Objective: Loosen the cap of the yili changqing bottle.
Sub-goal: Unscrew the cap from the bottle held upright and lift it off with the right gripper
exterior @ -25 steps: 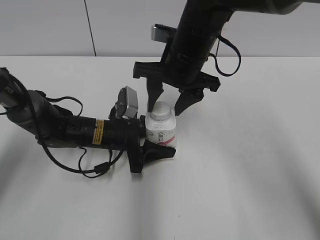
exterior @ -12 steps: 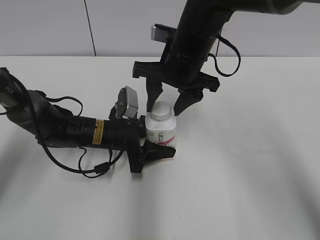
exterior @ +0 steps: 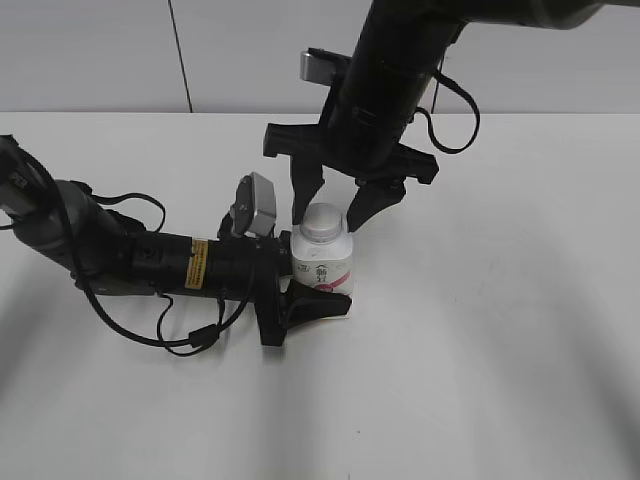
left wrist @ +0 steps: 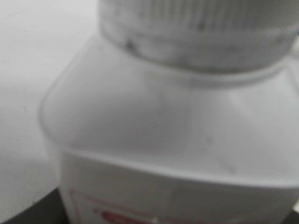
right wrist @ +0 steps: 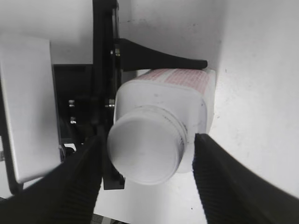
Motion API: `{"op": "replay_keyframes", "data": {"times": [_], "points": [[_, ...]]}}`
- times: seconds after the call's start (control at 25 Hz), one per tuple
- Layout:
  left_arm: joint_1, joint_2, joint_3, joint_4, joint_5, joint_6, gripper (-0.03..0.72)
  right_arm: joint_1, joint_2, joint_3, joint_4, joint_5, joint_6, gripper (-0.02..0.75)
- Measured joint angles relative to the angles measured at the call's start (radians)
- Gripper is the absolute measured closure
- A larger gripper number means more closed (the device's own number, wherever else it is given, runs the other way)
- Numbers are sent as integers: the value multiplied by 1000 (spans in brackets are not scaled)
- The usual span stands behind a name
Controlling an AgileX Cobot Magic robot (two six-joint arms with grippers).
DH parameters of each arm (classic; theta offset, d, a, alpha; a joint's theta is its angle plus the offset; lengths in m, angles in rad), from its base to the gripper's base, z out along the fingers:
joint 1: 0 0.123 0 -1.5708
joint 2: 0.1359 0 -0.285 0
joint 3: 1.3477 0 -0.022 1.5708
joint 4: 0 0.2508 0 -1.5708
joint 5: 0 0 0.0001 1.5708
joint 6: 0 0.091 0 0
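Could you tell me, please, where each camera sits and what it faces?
Exterior: in front, looking down at a slant; both arms show, left pincer clamping the small squarish white plastic bottle.
Left wrist: right against the bottle's shoulder; dark pincer tips show in the bottom corners.
Right wrist: above, looking down at the round white ribbed cap between the open right pincer.
All share the bottle.

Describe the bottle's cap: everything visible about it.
The cap is a round, flat-topped white plastic screw cap with a ribbed side, sitting on the neck of the upright bottle. The right gripper straddles it, fingers on either side with gaps showing, apparently not touching. The left gripper clamps the bottle's body below.
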Motion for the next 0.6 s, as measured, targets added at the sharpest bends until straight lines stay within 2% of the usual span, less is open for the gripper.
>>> {"op": "replay_keyframes", "data": {"times": [0.6], "points": [[0, 0, 0, 0, 0, 0, 270, 10, 2, -36, -45, 35, 16, 255]]}}
